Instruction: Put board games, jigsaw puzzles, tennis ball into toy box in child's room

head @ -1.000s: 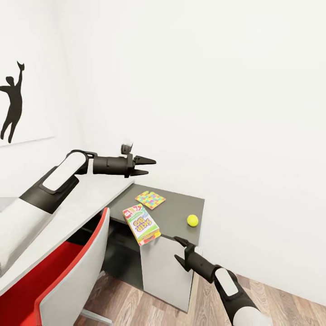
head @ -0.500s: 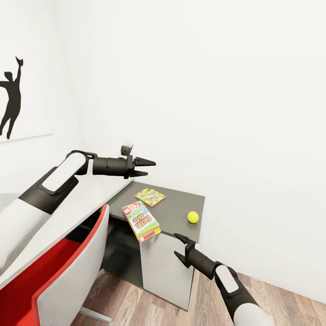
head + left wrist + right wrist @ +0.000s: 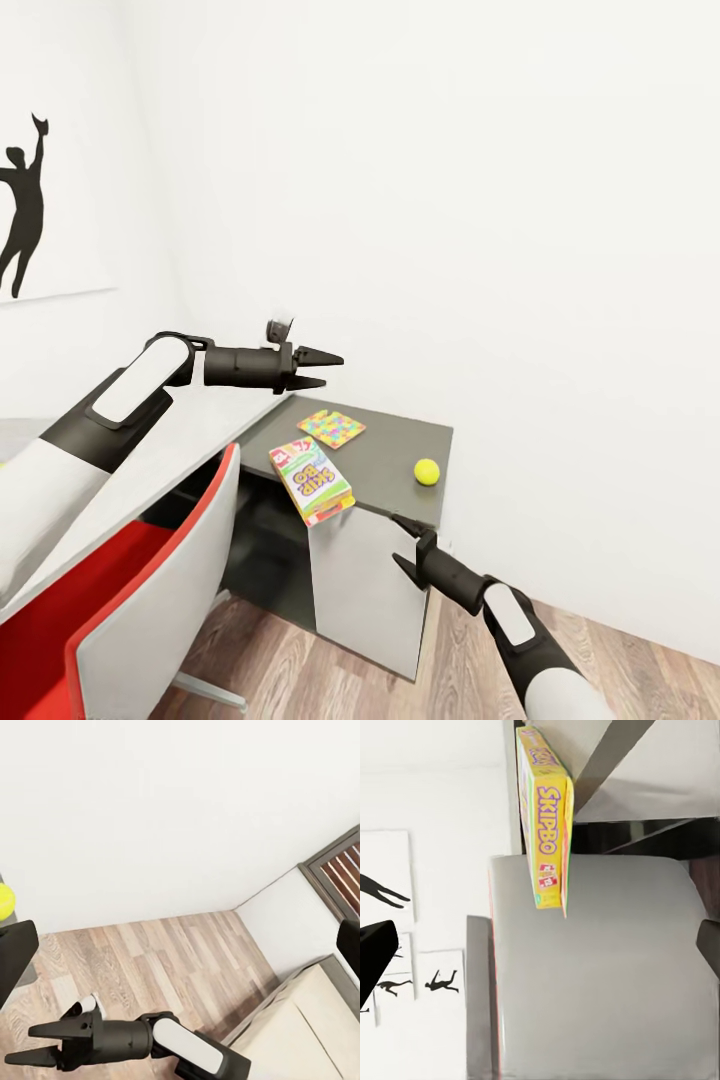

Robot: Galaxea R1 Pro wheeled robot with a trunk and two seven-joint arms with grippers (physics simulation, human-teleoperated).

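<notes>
Right claw (image 3: 405, 540) dropped slightly beside the overhanging SKIP-BO box (image 3: 312, 480).

On the dark tabletop (image 3: 385, 465), the SKIP-BO box (image 3: 312, 481) overhangs the front edge; jigsaw puzzle (image 3: 332, 428) at twelve o'clock of it, tennis ball (image 3: 427, 471) at three.

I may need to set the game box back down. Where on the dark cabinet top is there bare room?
Bare between the jigsaw puzzle and tennis ball, and along the wall-side edge. The front-left corner is crowded: the SKIP-BO box overhangs it.
</notes>
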